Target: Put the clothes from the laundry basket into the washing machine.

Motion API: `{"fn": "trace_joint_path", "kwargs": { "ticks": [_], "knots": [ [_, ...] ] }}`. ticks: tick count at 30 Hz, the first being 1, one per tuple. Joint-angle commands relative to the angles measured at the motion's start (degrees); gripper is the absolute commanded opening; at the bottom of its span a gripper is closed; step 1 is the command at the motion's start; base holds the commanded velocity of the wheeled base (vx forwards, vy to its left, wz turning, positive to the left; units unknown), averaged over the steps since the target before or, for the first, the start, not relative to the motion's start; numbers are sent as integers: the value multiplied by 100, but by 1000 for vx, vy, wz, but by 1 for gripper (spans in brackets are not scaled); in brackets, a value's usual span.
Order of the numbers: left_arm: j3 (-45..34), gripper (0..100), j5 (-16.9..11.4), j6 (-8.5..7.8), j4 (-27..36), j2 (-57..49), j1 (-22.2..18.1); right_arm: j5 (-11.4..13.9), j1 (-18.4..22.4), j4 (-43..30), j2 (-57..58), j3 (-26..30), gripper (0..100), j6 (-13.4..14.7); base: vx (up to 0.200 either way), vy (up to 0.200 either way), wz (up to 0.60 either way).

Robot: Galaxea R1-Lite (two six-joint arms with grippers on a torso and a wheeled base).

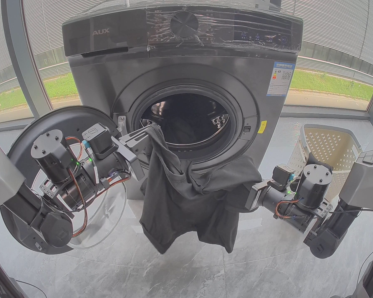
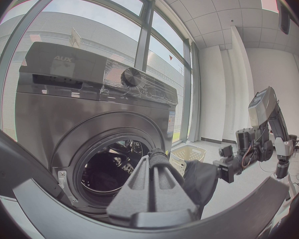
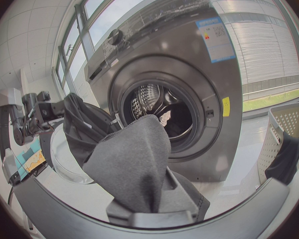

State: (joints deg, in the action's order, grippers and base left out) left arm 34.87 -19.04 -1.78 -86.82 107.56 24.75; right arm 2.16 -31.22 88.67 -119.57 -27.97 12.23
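A dark grey garment (image 1: 194,195) hangs spread between both grippers, just in front of the washing machine's open drum (image 1: 186,116). My left gripper (image 1: 147,134) is shut on its upper corner at the drum's left rim; the fingers (image 2: 156,180) pinch the cloth (image 2: 199,183). My right gripper (image 1: 246,193) holds the other end lower right, shut on the garment (image 3: 129,156), which drapes over its fingers. The laundry basket (image 1: 331,145) stands to the right of the machine, with another dark cloth (image 3: 285,160) hanging over its rim. Some laundry lies inside the drum (image 3: 166,117).
The machine's round door (image 1: 66,121) stands swung open to the left, behind my left arm. Windows run behind the machine. Grey tiled floor (image 1: 236,265) lies open in front.
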Motion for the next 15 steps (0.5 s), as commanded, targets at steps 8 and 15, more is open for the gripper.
{"fn": "trace_joint_path", "kwargs": {
  "ticks": [8,15],
  "knots": [
    [170,0,164,-15,-1,424,206,39,-42,1,-999,-288,100,25,0,0,0],
    [302,0,401,2,7,494,206,136,-95,1,-1552,-280,100,-71,0,0,0]
  ]
}}
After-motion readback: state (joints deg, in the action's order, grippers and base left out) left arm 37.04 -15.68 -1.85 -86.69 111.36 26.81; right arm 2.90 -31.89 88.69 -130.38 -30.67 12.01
